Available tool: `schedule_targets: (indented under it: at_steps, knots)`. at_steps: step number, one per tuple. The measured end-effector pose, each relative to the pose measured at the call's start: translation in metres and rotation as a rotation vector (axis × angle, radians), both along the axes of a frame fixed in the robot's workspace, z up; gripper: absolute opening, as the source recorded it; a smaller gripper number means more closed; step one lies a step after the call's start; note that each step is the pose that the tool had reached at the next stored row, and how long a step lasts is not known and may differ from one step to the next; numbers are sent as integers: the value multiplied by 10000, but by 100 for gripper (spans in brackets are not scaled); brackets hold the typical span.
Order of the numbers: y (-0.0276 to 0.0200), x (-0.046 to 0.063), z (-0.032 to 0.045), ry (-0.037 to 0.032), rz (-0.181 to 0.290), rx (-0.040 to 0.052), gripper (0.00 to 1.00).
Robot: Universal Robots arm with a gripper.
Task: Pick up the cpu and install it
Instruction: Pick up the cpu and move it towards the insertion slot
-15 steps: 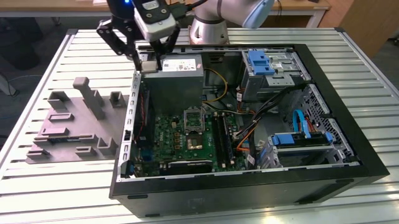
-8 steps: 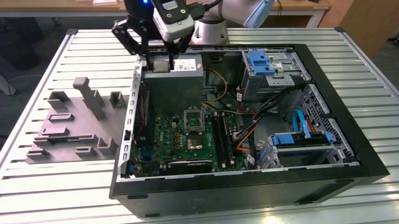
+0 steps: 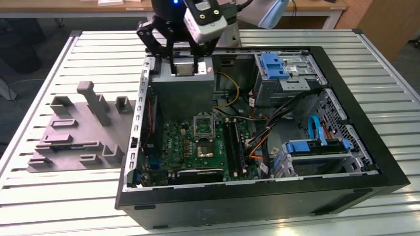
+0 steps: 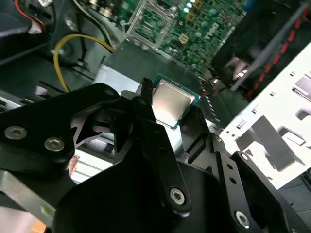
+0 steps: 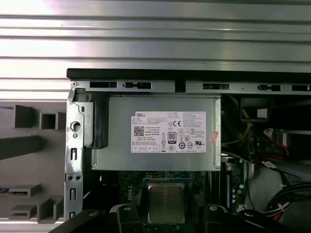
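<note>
The gripper (image 3: pixel 186 63) is pinching the cpu (image 3: pixel 186 69). One black finger (image 4: pixel 148 116) presses on each side of it. The cpu is up in the air and touches nothing else. In both wrist views it lies flat, its silvery top faces the camera, and a thin green edge runs around it.

In the exterior view the cpu hangs over the far corner of the open computer case (image 3: pixel 262 199), on the exterior view's left. There it is above the big grey box (image 5: pixel 160 111) with the white label (image 5: pixel 170 133). I cannot tell if it is right over the box or just beside the box's near edge.

A green board (image 3: pixel 190 150) lies on the bottom of the case, nearer than the grey box. On the board sits a dark socket (image 3: pixel 203 127) with a silver frame. The cpu is apart from the socket, higher up and farther back.

A yellow wire (image 4: pixel 60 53) bends inside the case near the grey box. Metal cages with blue clips (image 3: pixel 274 65) fill the side of the case on the exterior view's right.

The case stands on a pale table (image 3: pixel 59 201) made of long slats. A grey tray (image 3: pixel 72 135) with bumps and slots lies on the table, just beside the case on the exterior view's left.
</note>
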State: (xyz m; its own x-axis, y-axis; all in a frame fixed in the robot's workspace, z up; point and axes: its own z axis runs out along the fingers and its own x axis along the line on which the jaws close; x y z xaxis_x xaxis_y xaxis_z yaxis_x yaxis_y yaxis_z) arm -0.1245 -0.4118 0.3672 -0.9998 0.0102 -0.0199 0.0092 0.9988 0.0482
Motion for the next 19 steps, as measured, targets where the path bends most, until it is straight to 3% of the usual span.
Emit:
schedule_targets:
  at_steps: [6, 9, 15, 19]
  knots:
    - [0, 218, -2, 0, -1, -1, 47]
    - [-12, 260, -2, 0, -1, 0, 47]
    - [-168, 275, -18, -1, -2, 1, 47]
    - [-210, 357, -31, 0, -2, 0, 47]
